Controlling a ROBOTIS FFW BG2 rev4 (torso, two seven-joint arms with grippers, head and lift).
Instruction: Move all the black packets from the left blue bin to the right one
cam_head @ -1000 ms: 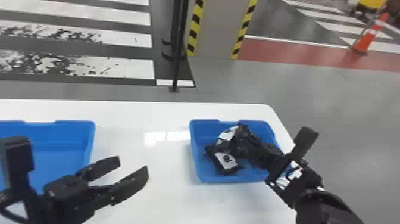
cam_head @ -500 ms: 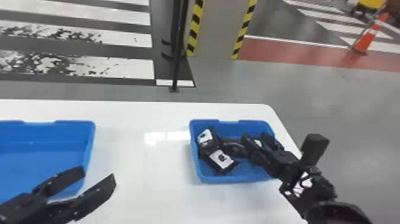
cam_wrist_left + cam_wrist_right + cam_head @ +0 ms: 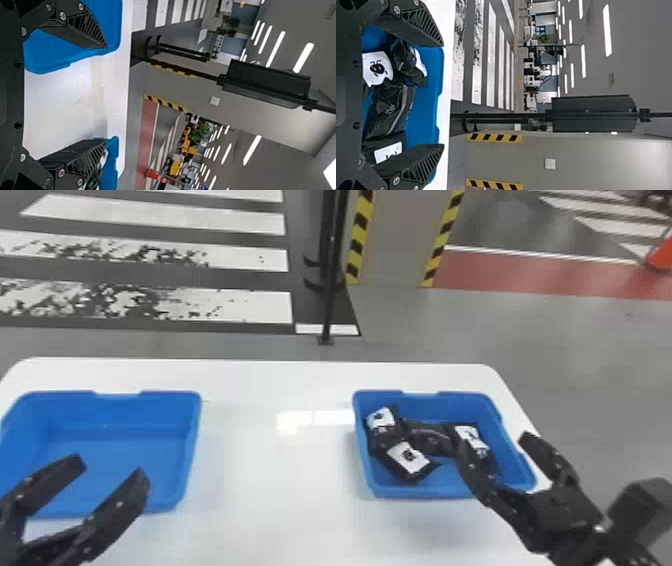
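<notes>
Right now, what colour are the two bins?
Both bins, left and right, are blue, clearest in the head view.

From my station, the left bin and right bin look like smooth plastic with a soft sheen. The worktop reads glossy, throwing back light. I see creased, faintly shiny film on the black packets, matt white labels, and metal-looking screws on ribbed, matt right end effector fingers.
</notes>
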